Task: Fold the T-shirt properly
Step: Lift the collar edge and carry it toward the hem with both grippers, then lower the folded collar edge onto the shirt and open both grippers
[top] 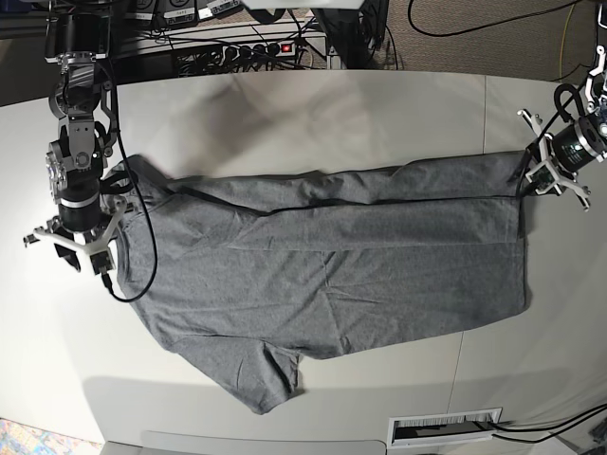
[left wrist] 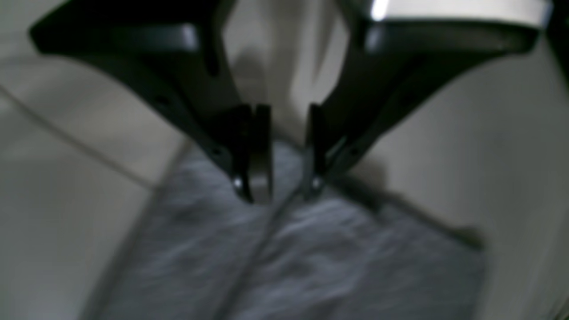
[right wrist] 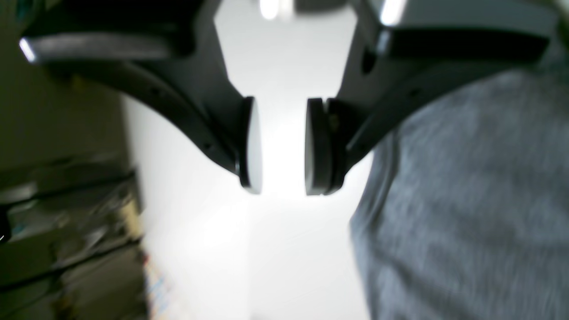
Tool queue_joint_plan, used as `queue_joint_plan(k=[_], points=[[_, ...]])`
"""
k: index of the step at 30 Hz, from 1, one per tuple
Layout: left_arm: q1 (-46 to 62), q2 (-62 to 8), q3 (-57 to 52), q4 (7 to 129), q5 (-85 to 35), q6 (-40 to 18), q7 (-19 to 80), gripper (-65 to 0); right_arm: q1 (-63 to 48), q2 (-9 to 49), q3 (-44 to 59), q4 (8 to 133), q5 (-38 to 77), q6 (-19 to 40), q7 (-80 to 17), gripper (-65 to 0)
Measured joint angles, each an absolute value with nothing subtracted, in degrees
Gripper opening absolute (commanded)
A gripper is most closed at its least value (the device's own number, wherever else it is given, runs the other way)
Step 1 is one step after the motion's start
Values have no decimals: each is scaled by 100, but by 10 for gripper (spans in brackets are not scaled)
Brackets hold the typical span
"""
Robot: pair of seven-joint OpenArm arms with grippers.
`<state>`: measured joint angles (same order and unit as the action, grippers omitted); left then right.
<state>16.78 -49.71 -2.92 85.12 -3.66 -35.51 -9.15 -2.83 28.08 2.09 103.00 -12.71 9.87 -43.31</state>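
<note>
One long fold done; both hands empty.
The T-shirt (top: 332, 275) lay on the table (top: 379, 104), far side folded over; left hand (left wrist: 279, 178) and right hand (right wrist: 282, 146) stood parted; more folds remained.

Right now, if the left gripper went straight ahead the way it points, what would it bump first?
Probably the T-shirt: the left gripper, jaws apart, points at its grey edge, just ahead. The blur hides how close.

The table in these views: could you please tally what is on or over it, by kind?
T-shirt: 1
Grippers: 2, the left gripper and the right gripper, both open
Table: 1
Total: 4
</note>
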Motion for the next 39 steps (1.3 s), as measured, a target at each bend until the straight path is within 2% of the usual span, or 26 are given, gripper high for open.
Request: queue_joint_plan(k=[2,5,6,9,13,17,19,25,30,35,39], points=[[1682,-4965,-292,8637,-615,-3927,-908,-562,-283,2808,209,10300,-1168,1048,-4733,-474],[1675,-4971,-292,8847,-845,-3986,-913,-641,-285,2810,217,10300,-565,1308,-5092,-482],[1678,-4971,-292,8910,-875,-3968,-910,-650,-285,2808,217,10298,-235,1411,-5129,-500],[1678,-4969,-292,8986,-972,-3966,-910,-650,-283,2805,217,10296,692,1715,-5085,-559],[1662,-4971,-290,8989,-972,-3531,-908,-650,-281,2565,220,10296,805,1898,-4998,-650],[1664,-4877,-292,8989,-1024,-3752,-904,-650,-346,2209,209,10296,1205,2235,-5078,-650],[1662,-4762,-292,8989,-1048,-3957,-906,-650,-401,2156,148,10296,1203,2235,-5124,-650],[1667,-4650,-106,8989,-1050,-3846,-580,-650,-574,2185,-132,10272,882,2235,-5266,-650],[1667,-4703,401,8989,-399,-3841,-580,-650,-572,2202,-139,9743,449,2226,-5214,-650],[1678,-4818,517,8923,-279,-3487,-580,-650,-554,2202,-141,9509,-252,2233,-4836,-650],[1675,-4989,515,8921,-139,-3454,-585,-650,-523,2206,-141,9480,-742,2235,-4797,-650]])
